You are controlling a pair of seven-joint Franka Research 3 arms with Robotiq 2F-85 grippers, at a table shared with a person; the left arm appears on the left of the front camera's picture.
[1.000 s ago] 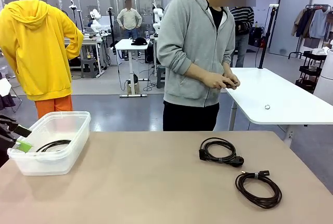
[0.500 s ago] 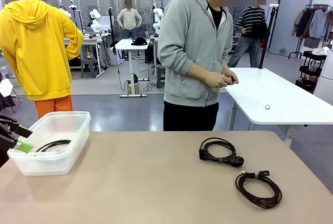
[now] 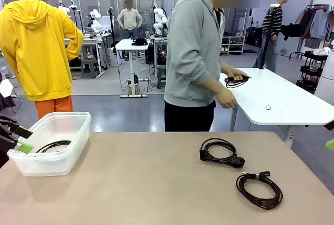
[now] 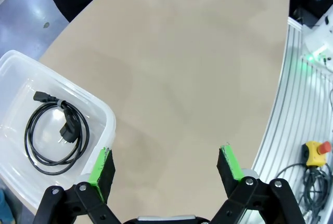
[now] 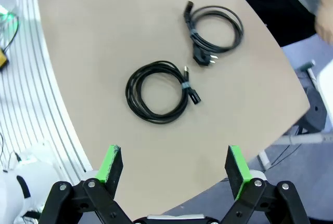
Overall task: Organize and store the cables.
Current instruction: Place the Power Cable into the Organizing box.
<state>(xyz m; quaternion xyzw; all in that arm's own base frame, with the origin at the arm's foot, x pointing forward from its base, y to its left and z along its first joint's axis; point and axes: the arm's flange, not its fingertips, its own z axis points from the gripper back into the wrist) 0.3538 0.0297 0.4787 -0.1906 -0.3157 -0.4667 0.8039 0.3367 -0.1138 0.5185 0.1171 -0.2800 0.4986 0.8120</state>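
My left gripper (image 4: 165,154) and right gripper (image 5: 173,154), both spread and empty. One cable (image 4: 65,130) lies in the bin (image 4: 112,120); a nearer coil (image 5: 130,95) and a farther coil (image 5: 203,57) rest on the table (image 5: 93,26). Risk: pinching one strand could unwind a coil in lifting.

no readable text, no legible labels, brands or numbers
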